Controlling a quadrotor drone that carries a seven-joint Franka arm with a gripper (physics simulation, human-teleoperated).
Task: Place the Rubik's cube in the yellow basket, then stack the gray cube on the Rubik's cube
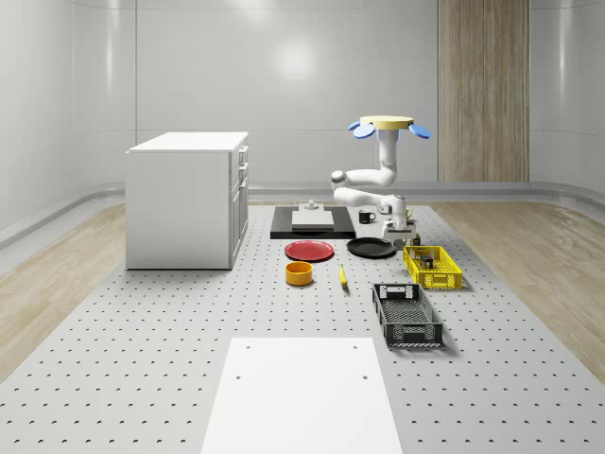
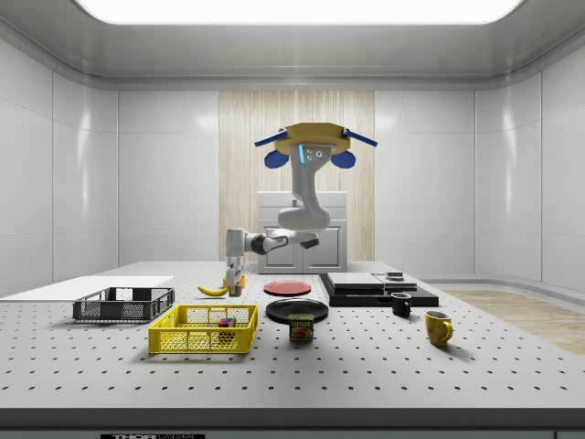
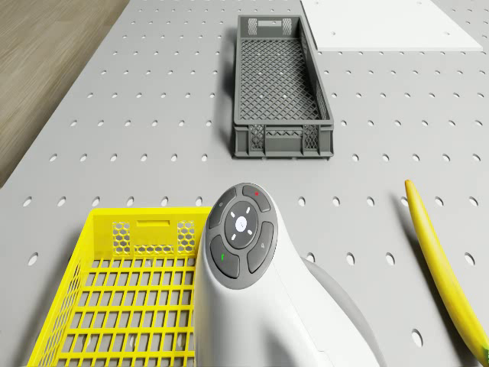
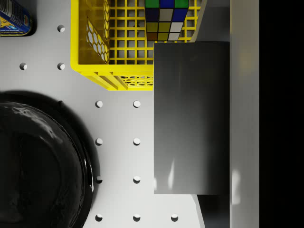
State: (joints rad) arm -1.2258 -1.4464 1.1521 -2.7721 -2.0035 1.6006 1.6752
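Nearest the whole-scene camera lies a flat white panel (image 1: pixel 302 397) on the perforated gray desk (image 1: pixel 142 359). From that view's left come a white drawer cabinet (image 1: pixel 189 199), a red plate (image 1: pixel 309 251), a small orange bowl (image 1: pixel 299 273), a yellow banana (image 1: pixel 342 275), a glossy black plate (image 1: pixel 371 248), a dark gray mesh crate (image 1: pixel 406 315) and, furthest right, the yellow mesh basket (image 1: pixel 440 281).

The quadrotor drone (image 1: pixel 388 124) hovers high over the far part of the desk, roughly above the black plate, with its white arm folded down toward the basket. The claw (image 2: pixel 236 287) hangs low by the basket's far end, and in the wrist view it is clamped on the plain gray cube (image 4: pixel 190 116), which sits flush against one finger (image 4: pixel 244 114).

The multicoloured Rubik's cube (image 4: pixel 166 16) already rests on the basket floor, so the first half looks finished. The gray cube is lifted but appears to hang over the basket's end wall and the bare desk, short of the Rubik's cube. It has yet to be carried over the Rubik's cube, lowered squarely and let go.
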